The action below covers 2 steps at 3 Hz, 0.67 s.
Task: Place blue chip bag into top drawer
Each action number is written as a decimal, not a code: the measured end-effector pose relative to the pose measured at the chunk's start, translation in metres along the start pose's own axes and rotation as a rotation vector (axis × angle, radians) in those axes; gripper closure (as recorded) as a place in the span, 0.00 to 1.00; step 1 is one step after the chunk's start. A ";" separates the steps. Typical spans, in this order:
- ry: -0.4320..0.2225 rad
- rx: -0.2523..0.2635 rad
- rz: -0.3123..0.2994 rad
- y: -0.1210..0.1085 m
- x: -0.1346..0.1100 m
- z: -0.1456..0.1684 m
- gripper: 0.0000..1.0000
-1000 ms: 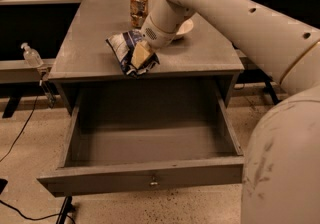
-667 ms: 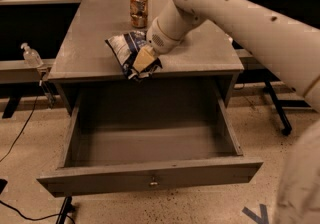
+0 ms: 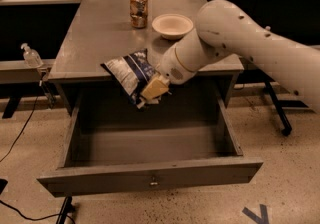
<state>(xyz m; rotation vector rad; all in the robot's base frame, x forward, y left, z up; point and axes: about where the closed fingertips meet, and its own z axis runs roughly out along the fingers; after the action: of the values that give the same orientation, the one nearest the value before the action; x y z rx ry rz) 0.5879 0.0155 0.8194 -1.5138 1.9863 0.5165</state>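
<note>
The blue chip bag (image 3: 131,73), dark blue with white panels, hangs in the air at the front edge of the cabinet top, over the back of the open drawer. My gripper (image 3: 152,91) is shut on the bag's lower right end, its tan fingers (image 3: 156,86) pinching the foil. The top drawer (image 3: 150,178) is pulled fully out below, a wide shallow grey tray with a small knob at the middle of its front panel. Nothing lies inside the drawer.
An orange-brown can (image 3: 138,10) and a white bowl (image 3: 172,25) stand at the back of the grey cabinet top (image 3: 95,33). A clear pump bottle (image 3: 31,56) stands on a ledge at the left. My white arm (image 3: 250,53) reaches in from the right.
My gripper has carried the bag forward off the cabinet top to its front edge, above the open drawer. The arm has moved, so the bowl behind the arm now shows.
</note>
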 end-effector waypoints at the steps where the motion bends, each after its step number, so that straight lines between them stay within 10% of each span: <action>1: 0.035 -0.114 -0.158 0.032 0.050 0.030 1.00; 2: 0.070 -0.177 -0.203 0.041 0.081 0.051 1.00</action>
<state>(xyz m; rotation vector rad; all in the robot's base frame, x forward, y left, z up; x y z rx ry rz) 0.5441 -0.0011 0.7263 -1.8414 1.8512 0.5724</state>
